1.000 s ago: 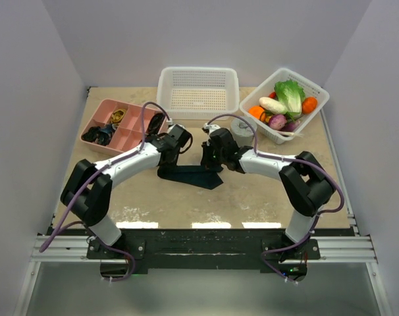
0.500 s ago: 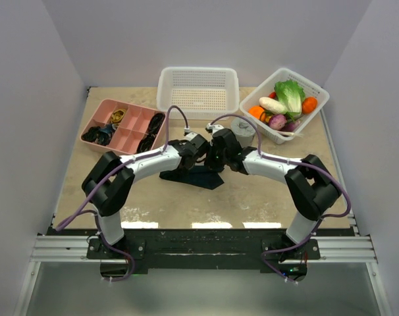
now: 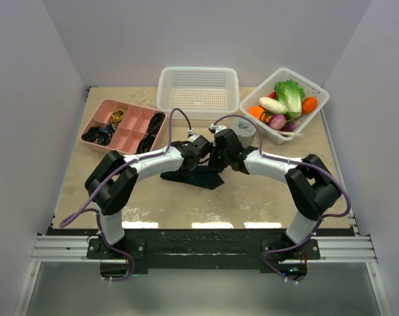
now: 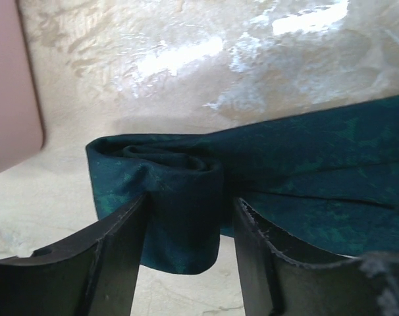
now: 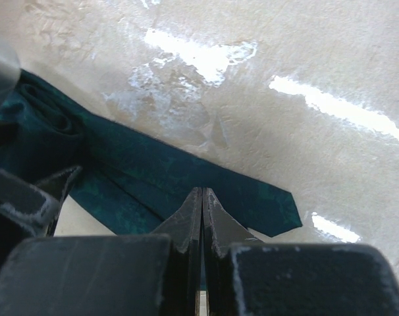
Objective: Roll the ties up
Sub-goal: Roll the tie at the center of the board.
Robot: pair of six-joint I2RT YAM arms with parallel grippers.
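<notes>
The dark teal tie (image 3: 198, 176) lies folded on the table in the middle of the top view. In the left wrist view its near end is wound into a small roll (image 4: 186, 197). My left gripper (image 4: 189, 210) is open around that roll, one finger (image 4: 114, 257) on each side. The flat band (image 4: 318, 171) runs off to the right. My right gripper (image 5: 203, 191) is shut, its tips together right over the tie's band (image 5: 153, 171), beside the pointed end (image 5: 285, 214). Both grippers (image 3: 199, 157) (image 3: 216, 158) meet above the tie.
A pink compartment tray (image 3: 124, 125) with cords sits at the back left, its edge showing in the left wrist view (image 4: 12, 85). A white empty basket (image 3: 198, 92) stands at the back middle, a grey cylinder (image 3: 242, 128) beside it, and a basket of vegetables (image 3: 285, 102) at the back right.
My left arm has moved slightly right at the tie's rolled end, next to the right gripper. The right gripper has barely shifted.
</notes>
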